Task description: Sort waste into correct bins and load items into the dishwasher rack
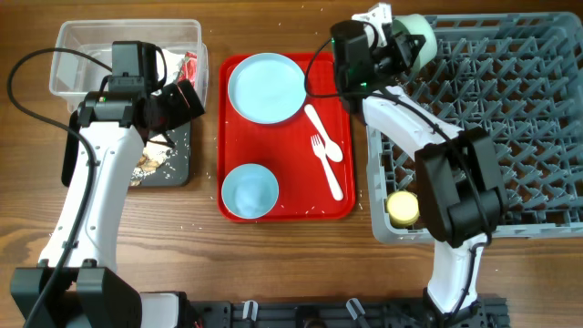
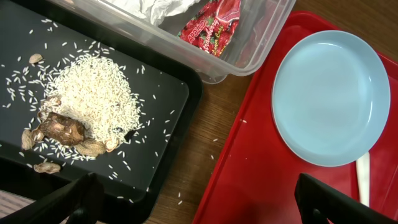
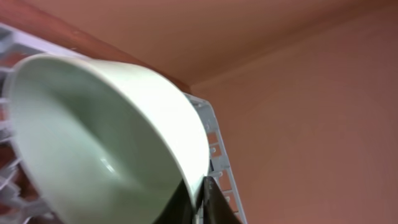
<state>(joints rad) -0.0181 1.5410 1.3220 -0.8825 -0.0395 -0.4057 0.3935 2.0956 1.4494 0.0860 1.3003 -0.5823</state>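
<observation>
At the rack's far left corner: my right pincer is clamped on the rim of the pale green bowl, with a dark finger on either side of the rim.
Pale green bowl: tilted, its hollow turned toward my right wrist camera, over the corner of the dishwasher rack. I cannot tell whether it touches the pegs.
Left pincer: spread wide and holding nothing. It hangs above the strip of surface between the black tray and the red serving tray.
Black tray: holds the food scraps, a heap of white rice with brownish lumps at its edge and loose grains scattered around.
Clear tub: just beyond the black tray. The crumpled napkin and the red wrapper lie inside it, side by side.
Red serving tray: lies on the surface between the bins and the rack.
Plate: light blue, flat on the far end of the red tray.
Light blue bowl: upright on the near end of the same tray.
Spoon and fork: white, lying close alongside each other on the tray's right side, the spoon farther back.
Yellow cup: inside the rack's near left corner, showing as a round from above.
</observation>
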